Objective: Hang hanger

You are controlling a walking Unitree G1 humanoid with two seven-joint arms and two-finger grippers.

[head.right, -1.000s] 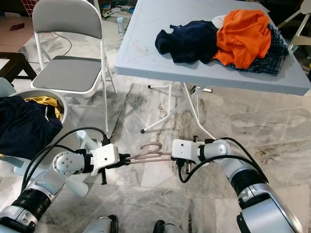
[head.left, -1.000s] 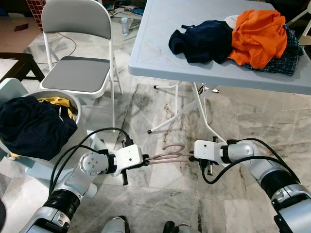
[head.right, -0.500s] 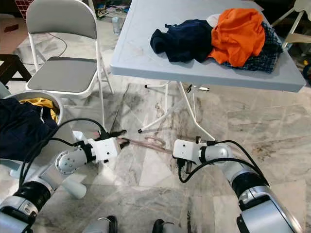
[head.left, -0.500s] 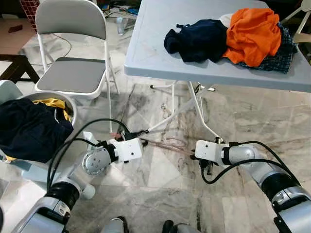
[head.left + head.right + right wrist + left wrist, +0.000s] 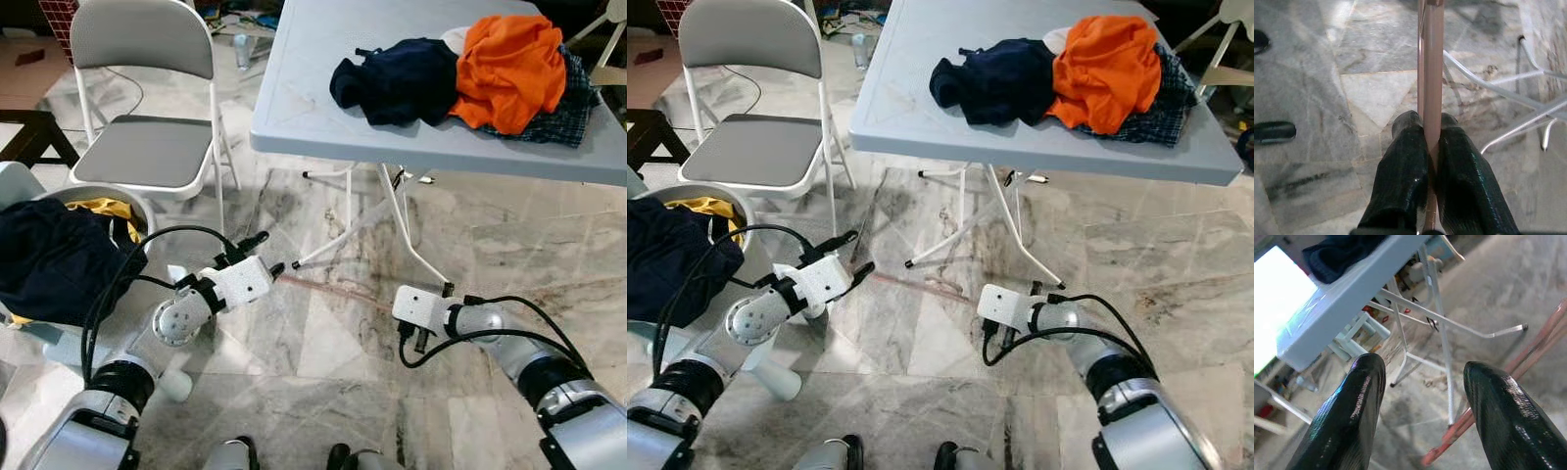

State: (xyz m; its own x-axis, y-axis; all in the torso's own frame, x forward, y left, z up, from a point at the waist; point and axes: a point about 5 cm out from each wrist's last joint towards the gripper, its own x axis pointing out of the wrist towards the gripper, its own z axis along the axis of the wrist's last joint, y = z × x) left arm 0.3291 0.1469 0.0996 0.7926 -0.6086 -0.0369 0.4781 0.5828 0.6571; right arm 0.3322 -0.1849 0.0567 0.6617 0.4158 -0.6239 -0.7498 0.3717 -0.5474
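Note:
A thin pink hanger (image 5: 333, 292) hangs low over the marble floor, seen edge-on. One end is in my right gripper (image 5: 396, 311), which is shut on it. In the right wrist view the two black fingers (image 5: 1400, 161) pinch the pink bar (image 5: 1431, 58) tightly. My left gripper (image 5: 266, 253) is open, just off the hanger's free end, with nothing between its fingers. The left wrist view shows its fingers (image 5: 1352, 406) spread apart and the pink bar (image 5: 1542, 333) passing beside them.
A grey folding table (image 5: 323, 108) carries navy (image 5: 397, 78) and orange (image 5: 514, 64) clothes; its white legs (image 5: 392, 211) stand just beyond the hanger. A grey folding chair (image 5: 147, 147) is at the left. A basket (image 5: 118, 201) of clothes stands by my left arm.
My left gripper has let go of the hanger, opened, and pulled back up and to the left. The right gripper still holds the hanger, which has turned edge-on.

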